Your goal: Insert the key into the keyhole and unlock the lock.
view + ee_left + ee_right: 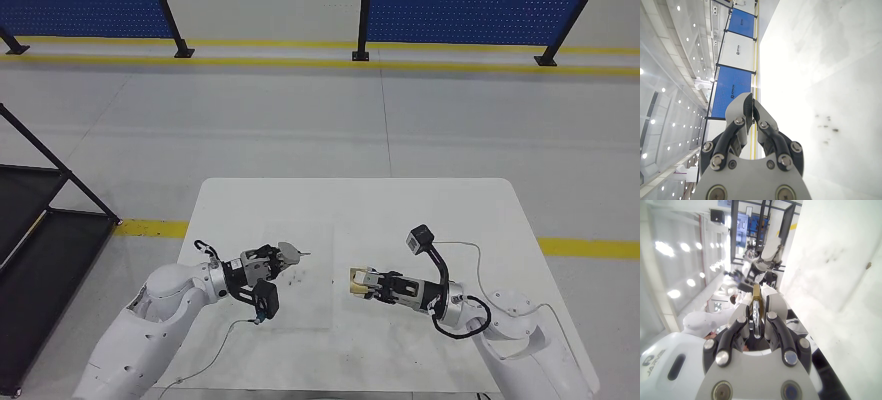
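Observation:
My left gripper (pixel 288 253) hovers over the left half of the white table (pixel 440 210), shut on a thin metal key (pixel 300 253) whose blade points right. In the left wrist view the key (pixel 752 94) is a sliver edge-on between the black pads (pixel 747 109). My right gripper (pixel 357 281) is a short way to the right, shut on a brass padlock (pixel 355 283) that faces the key. The right wrist view has the padlock (pixel 756 296) and its shiny shackle (pixel 756 321) clamped between the white fingers (pixel 772 302). A gap separates key tip and lock.
Small dark specks (pixel 293 279) mark the table below the key. A black rack (pixel 40 250) stands off the table's left side. Blue barrier panels (pixel 470 20) line the far floor beyond yellow lines.

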`<state>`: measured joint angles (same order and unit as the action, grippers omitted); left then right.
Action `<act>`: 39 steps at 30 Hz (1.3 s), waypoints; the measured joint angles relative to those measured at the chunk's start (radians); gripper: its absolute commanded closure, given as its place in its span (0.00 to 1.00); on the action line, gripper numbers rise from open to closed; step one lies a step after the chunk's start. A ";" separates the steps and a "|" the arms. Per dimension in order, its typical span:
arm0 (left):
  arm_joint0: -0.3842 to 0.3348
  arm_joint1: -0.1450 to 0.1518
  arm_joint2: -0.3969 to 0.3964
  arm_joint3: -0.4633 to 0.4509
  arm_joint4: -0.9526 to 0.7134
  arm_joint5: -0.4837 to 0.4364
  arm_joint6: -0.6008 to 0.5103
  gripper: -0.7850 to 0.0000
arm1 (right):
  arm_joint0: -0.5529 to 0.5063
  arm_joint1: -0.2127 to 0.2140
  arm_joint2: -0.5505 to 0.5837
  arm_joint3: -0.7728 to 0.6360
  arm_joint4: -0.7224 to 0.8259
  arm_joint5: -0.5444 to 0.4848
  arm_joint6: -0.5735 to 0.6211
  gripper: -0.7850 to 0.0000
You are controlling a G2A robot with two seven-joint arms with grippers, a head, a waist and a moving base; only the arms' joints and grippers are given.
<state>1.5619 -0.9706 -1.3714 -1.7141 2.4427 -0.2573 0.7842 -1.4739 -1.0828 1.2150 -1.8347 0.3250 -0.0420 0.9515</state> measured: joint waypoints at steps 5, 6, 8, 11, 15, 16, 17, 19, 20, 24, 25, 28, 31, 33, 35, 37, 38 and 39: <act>0.000 -0.001 0.006 -0.005 -0.014 0.003 0.009 1.00 | 0.000 0.000 0.000 0.000 0.000 0.000 0.000 1.00; -0.005 -0.002 0.009 -0.012 -0.030 0.015 0.016 1.00 | 0.000 0.000 0.000 0.000 0.000 0.000 0.000 1.00; -0.021 0.001 0.018 -0.028 -0.020 0.073 0.032 1.00 | 0.000 0.000 0.000 0.000 0.000 0.000 0.000 1.00; -0.037 0.003 0.032 -0.036 0.100 0.166 0.065 1.00 | 0.000 0.000 0.000 0.000 0.000 0.000 0.000 1.00; -0.066 0.006 0.050 -0.032 0.218 0.302 0.129 1.00 | 0.000 0.000 0.000 0.000 0.000 0.000 0.000 1.00; -0.074 0.007 0.057 -0.022 0.249 0.345 0.152 1.00 | 0.000 0.000 0.000 0.000 0.000 0.000 0.000 1.00; -0.082 0.007 0.062 -0.012 0.270 0.375 0.168 1.00 | 0.000 0.000 0.000 0.000 0.000 0.000 0.000 1.00; -0.100 0.007 0.076 0.013 0.294 0.439 0.205 1.00 | 0.000 0.000 0.000 0.000 0.000 0.000 0.000 1.00; -0.109 0.007 0.082 0.025 0.290 0.463 0.222 1.00 | 0.000 0.000 0.000 0.000 0.000 0.000 0.000 1.00; -0.149 0.006 0.097 0.075 0.267 0.542 0.297 1.00 | 0.000 0.000 0.000 0.000 0.000 0.000 0.000 1.00; -0.159 0.005 0.100 0.086 0.260 0.555 0.309 1.00 | 0.000 0.000 0.000 0.000 0.000 0.000 0.000 1.00; -0.177 0.003 0.111 0.101 0.191 0.563 0.343 1.00 | 0.000 0.000 0.000 0.000 0.000 0.000 0.000 1.00; -0.185 0.004 0.109 0.108 0.194 0.557 0.354 1.00 | 0.000 0.000 0.000 0.000 0.000 0.000 0.000 1.00; -0.184 0.004 0.108 0.107 0.197 0.557 0.352 1.00 | 0.000 0.000 0.000 0.000 0.000 0.000 0.000 1.00; -0.184 0.004 0.108 0.107 0.197 0.557 0.352 1.00 | 0.000 0.000 0.000 0.000 0.000 0.000 0.000 1.00; -0.184 0.004 0.108 0.107 0.196 0.557 0.352 1.00 | 0.000 0.000 0.000 0.000 0.000 0.000 0.000 1.00; -0.184 0.004 0.108 0.107 0.196 0.557 0.352 1.00 | 0.000 0.000 0.000 0.000 0.000 0.000 0.000 1.00; -0.184 0.004 0.108 0.107 0.196 0.557 0.352 1.00 | 0.000 0.000 0.000 0.000 0.000 0.000 0.000 1.00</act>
<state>1.3778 -0.9664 -1.2631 -1.6070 2.6391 0.2996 1.1364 -1.4739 -1.0828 1.2150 -1.8347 0.3250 -0.0420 0.9515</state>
